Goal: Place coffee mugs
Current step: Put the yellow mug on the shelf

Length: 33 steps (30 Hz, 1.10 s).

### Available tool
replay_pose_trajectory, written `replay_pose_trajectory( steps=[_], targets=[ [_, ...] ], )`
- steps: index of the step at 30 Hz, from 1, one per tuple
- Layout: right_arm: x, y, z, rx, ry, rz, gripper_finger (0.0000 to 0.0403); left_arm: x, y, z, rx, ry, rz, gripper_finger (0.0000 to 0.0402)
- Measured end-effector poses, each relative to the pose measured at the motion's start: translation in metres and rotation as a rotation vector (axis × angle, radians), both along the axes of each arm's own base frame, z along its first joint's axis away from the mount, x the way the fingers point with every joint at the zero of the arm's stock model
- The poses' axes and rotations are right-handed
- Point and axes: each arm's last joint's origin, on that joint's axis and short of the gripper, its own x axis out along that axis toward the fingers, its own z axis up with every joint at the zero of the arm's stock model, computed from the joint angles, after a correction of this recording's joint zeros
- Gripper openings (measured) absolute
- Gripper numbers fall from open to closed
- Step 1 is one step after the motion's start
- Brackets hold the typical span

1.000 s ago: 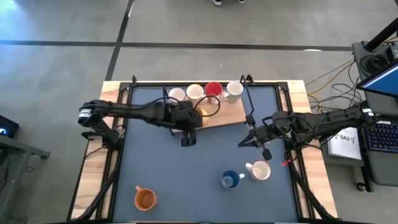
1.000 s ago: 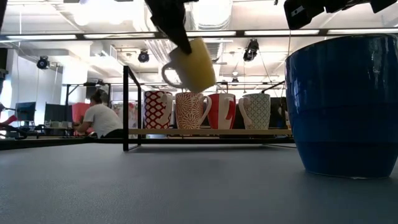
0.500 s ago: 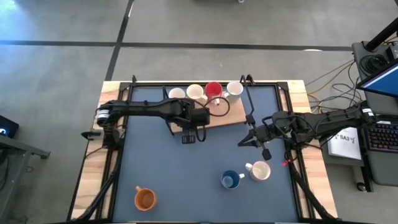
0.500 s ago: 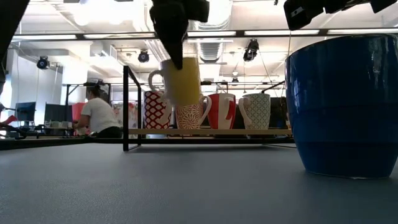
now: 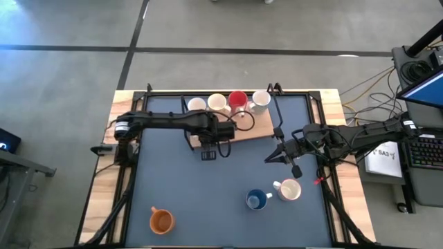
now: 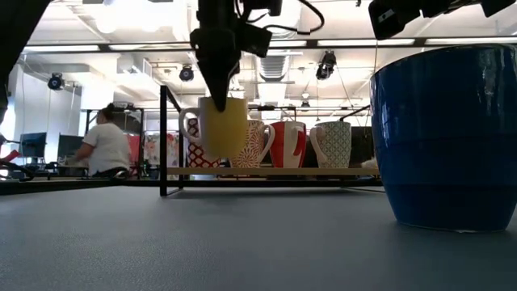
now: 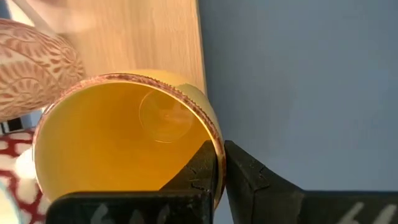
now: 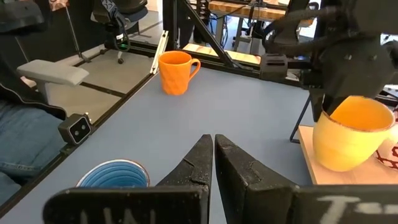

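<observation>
Mugs are spread over the bench (image 5: 208, 200): seen from above, the left hand (image 5: 223, 130) hides what it holds over the wooden board (image 5: 259, 128), yet the left wrist view shows its fingers (image 7: 208, 171) pinched on the rim of a yellow mug (image 7: 118, 140), and the low view shows that mug hanging clear of the board beside the patterned mugs (image 6: 331, 144). Farther right, the right hand (image 5: 268, 159) hovers closed and empty above the blue mug (image 5: 256, 200) and a white mug (image 5: 289, 189); an orange mug (image 5: 160, 220) stands apart.
</observation>
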Motion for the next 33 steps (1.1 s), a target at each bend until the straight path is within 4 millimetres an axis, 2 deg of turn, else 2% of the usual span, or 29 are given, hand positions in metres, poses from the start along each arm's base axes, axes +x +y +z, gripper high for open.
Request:
replay_pose_trajectory(
  steps=[7,13,29,33],
  targets=[
    [0.000,0.000,0.000,-0.001,-0.001,0.000,0.0009,0.002,0.003,-0.006,-0.001,0.020,0.006,0.0005],
    [0.000,0.000,0.000,-0.001,-0.001,-0.002,0.0009,0.003,0.003,-0.008,-0.001,0.024,0.007,0.0023],
    [0.000,0.000,0.000,0.015,0.006,-0.006,0.0009,0.003,0.011,-0.007,0.035,0.022,0.025,0.0058],
    [0.000,0.000,0.000,0.017,0.007,-0.007,0.0009,0.003,0.010,0.000,0.034,0.005,0.028,0.0061]
  ],
)
